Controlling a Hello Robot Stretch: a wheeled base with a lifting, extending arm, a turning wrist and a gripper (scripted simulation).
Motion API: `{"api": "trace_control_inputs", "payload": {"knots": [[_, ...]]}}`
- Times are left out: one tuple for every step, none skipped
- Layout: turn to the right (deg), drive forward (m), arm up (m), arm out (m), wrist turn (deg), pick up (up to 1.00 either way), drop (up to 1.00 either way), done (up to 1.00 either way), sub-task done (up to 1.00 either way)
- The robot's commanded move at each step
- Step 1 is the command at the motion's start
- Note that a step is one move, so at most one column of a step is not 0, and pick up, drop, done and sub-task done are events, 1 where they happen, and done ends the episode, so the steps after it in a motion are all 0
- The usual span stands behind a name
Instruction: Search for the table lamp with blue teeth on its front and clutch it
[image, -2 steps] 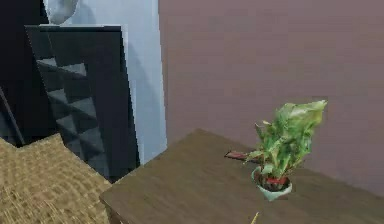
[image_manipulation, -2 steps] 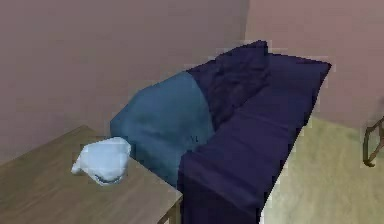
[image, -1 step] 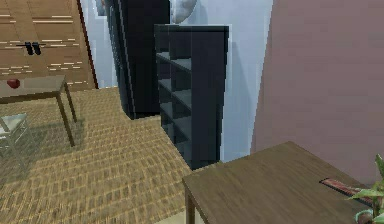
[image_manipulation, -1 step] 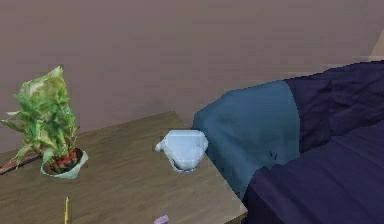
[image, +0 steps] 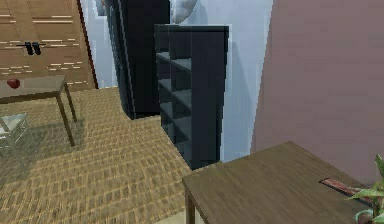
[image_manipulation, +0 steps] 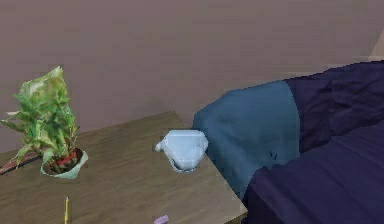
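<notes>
A small pale blue-and-white rounded thing (image_manipulation: 182, 150) stands on a wooden table (image_manipulation: 120, 185) near its far right corner in the arm side view. Its shape is too blurred to tell whether it is the lamp, and I make out no blue teeth on it. To its left on the same table stands a leafy potted plant (image_manipulation: 50, 125).
A bed with a teal pillow (image_manipulation: 250, 125) and a dark blue cover (image_manipulation: 335, 140) lies right of the table. Ahead stand a dark open bookcase (image: 192, 90), a taller dark cabinet (image: 140, 55), and a small table (image: 40, 92) bearing a red thing (image: 13, 84). Woven floor (image: 110, 160) lies between.
</notes>
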Motion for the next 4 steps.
{"api": "trace_control_inputs", "payload": {"knots": [[0.0,0.00,0.38,0.00,0.0,0.00,0.00,0.00,0.00],[0.0,0.00,0.00,0.26,0.0,0.00,0.00,0.00,0.00],[0.0,0.00,0.00,0.00,45.0,0.00,0.00,0.00,0.00],[0.0,0.00,0.00,0.00,45.0,0.00,0.00,0.00,0.00]]}}
